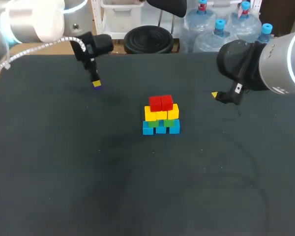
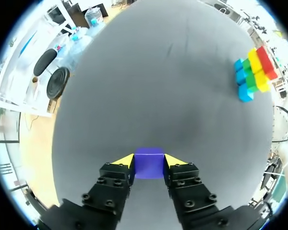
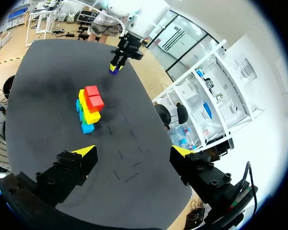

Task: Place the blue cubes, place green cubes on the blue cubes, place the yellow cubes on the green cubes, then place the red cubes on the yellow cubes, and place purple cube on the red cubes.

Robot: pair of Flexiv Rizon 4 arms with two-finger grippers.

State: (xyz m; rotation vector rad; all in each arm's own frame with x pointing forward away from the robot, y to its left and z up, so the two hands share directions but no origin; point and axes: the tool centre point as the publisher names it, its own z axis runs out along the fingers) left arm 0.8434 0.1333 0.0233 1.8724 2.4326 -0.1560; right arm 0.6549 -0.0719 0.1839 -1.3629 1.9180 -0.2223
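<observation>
In the middle of the table stands a stack (image 1: 161, 115): three blue cubes at the base, green cubes above them, yellow cubes above those, two red cubes (image 1: 161, 103) on top. The same stack (image 2: 253, 73) (image 3: 89, 109) shows in both wrist views. At the back left, my left gripper (image 1: 96, 84) (image 2: 149, 160) is shut on the purple cube (image 2: 149, 163) (image 1: 97, 86), a yellow tip touching each side. It hangs just above the table. My right gripper (image 3: 133, 151) (image 1: 217, 95) is open and empty, to the right of the stack.
The dark table (image 1: 147, 187) holds nothing else that I can see. Its back edge runs close behind my left gripper.
</observation>
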